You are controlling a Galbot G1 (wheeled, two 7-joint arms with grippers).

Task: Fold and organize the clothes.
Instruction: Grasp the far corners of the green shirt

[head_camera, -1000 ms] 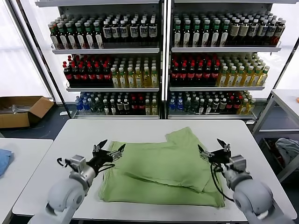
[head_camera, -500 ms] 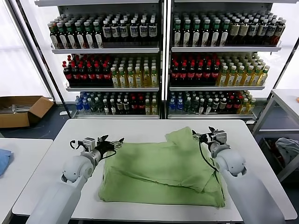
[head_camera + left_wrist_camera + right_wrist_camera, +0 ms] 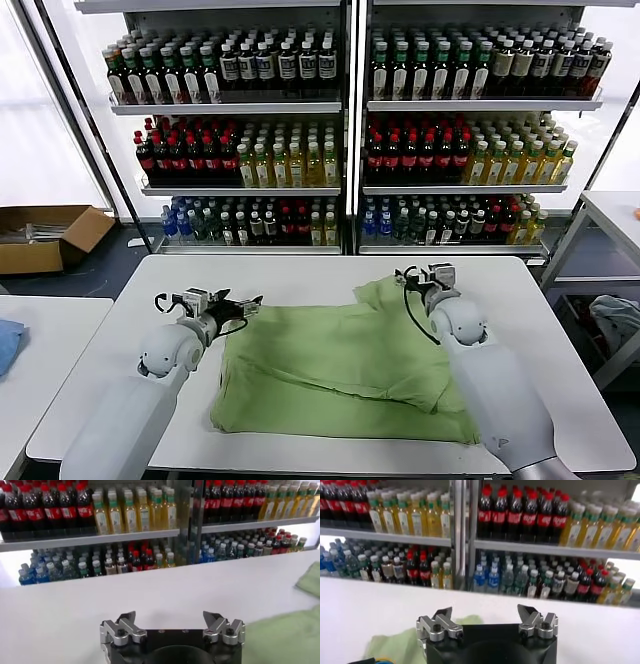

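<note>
Both arms have advanced toward the counter's [image 3: 300,275] far edge. Left pincer [image 3: 243,303] and right pincer [image 3: 415,279] gape, empty, at polo shirt's [image 3: 340,370] far corners. Chest print hidden.

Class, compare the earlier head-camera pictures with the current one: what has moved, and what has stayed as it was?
Both arms reached forward, away from the robot. The left gripper went from the near left side of the green shirt to its far left corner. The right gripper moved from the right edge up to the far right flap. Both stay open, holding nothing. The shirt lies unchanged on the white table.
</note>
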